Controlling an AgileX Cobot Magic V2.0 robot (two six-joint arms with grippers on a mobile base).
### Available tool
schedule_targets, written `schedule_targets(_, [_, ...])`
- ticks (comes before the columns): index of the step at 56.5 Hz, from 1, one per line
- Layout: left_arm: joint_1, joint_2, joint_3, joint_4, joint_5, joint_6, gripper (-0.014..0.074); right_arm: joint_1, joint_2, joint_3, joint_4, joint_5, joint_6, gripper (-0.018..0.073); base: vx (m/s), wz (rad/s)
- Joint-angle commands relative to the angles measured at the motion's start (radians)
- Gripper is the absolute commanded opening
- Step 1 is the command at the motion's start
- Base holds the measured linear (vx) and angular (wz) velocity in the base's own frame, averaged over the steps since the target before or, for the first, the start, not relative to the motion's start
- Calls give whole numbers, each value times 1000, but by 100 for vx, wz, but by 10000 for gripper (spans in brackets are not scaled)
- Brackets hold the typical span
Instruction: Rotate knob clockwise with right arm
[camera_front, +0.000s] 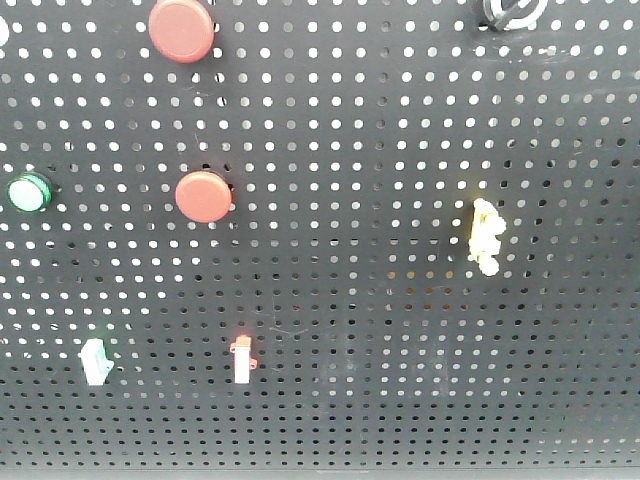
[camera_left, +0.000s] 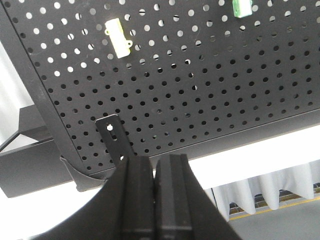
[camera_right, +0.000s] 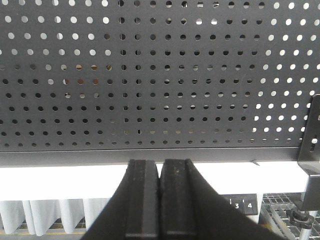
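The black perforated panel (camera_front: 400, 120) fills the front view. At its top right edge a black round part with a white rim (camera_front: 512, 10), apparently the knob, is cut off by the frame. Neither arm appears in the front view. My right gripper (camera_right: 160, 163) is shut with nothing between its fingers; it hangs below the panel's lower edge (camera_right: 150, 156), well away from the knob. My left gripper (camera_left: 155, 161) is also shut and empty, under the panel's lower left corner (camera_left: 75, 170).
On the panel are two red round buttons (camera_front: 181, 28) (camera_front: 204, 196), a green button (camera_front: 28, 193), a yellow piece (camera_front: 486, 236), a red-and-white switch (camera_front: 242, 358) and a pale switch (camera_front: 94, 360). A black bracket (camera_left: 114, 135) sits near the left gripper. A frame post (camera_right: 311, 145) stands at right.
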Motion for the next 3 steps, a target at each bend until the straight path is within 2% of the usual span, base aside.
schedule_targets(1, [-9,11,16,-5,-83,-4,-6,-5,-11,8,-7,-72,-6,-11,0,0])
schedule_targets(3, [-9,11,16,-5,-83,-4,-6,-5,-11,8,-7,-72,-6,-11,0,0])
